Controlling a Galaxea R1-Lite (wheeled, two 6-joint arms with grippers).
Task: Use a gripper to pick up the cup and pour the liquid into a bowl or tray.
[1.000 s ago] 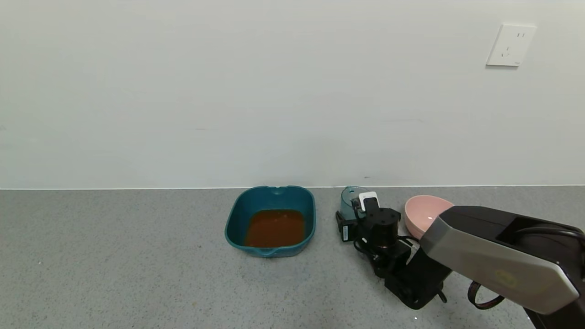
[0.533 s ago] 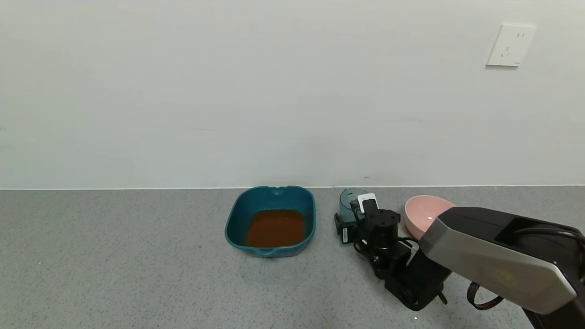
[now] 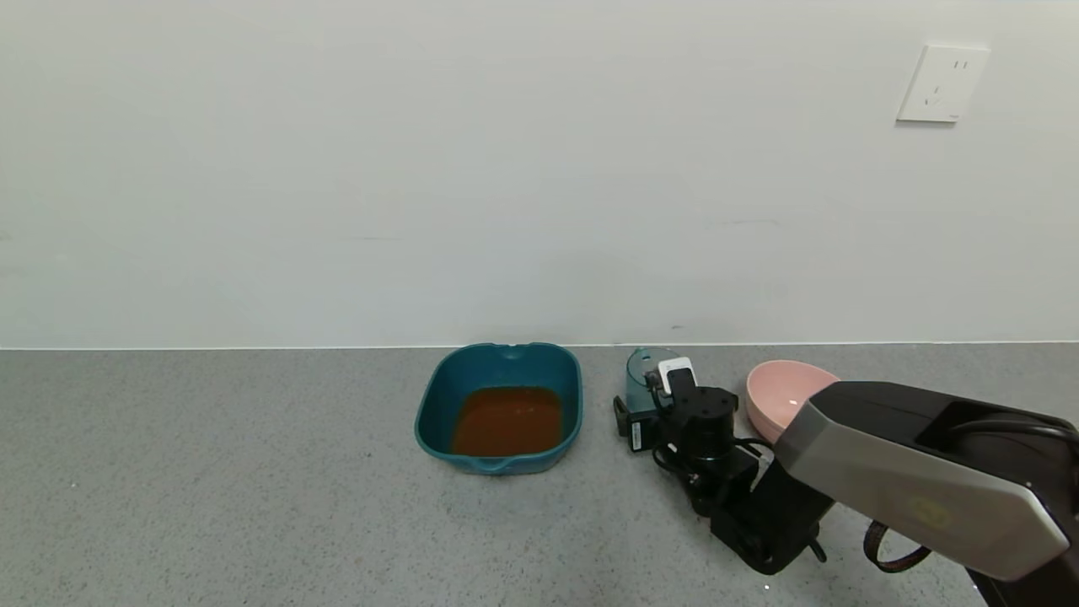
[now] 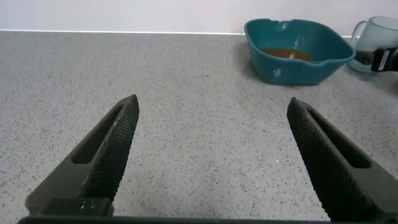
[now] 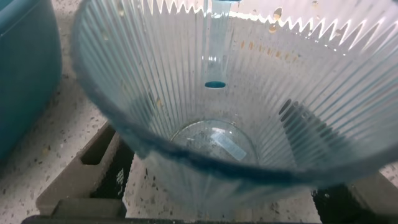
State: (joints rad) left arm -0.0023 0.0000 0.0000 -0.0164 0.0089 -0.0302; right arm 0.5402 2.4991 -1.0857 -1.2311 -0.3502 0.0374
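The ribbed pale blue cup [image 3: 642, 373] stands upright and empty on the grey counter, right of the teal tray [image 3: 434, 396]. The reddish-brown liquid [image 3: 507, 420] lies in the tray. My right gripper [image 3: 651, 403] is low at the cup, open, with one finger on each side of it. In the right wrist view the cup [image 5: 249, 93] fills the picture, a strip of counter shows between it and the left finger [image 5: 81, 168], and the tray's wall [image 5: 25, 74] is beside it. My left gripper [image 4: 212, 102] is open and empty over bare counter, far from the tray [image 4: 298, 67] and the cup [image 4: 380, 36].
A round pink bowl [image 3: 784, 394] sits right of the cup, just behind my right arm. The wall runs close behind all three dishes, with a socket [image 3: 940, 83] high on the right. Bare counter stretches left of the tray.
The right gripper's outer jaw has shifted slightly left, away from the cup. The cup, tray and liquid have stayed put.
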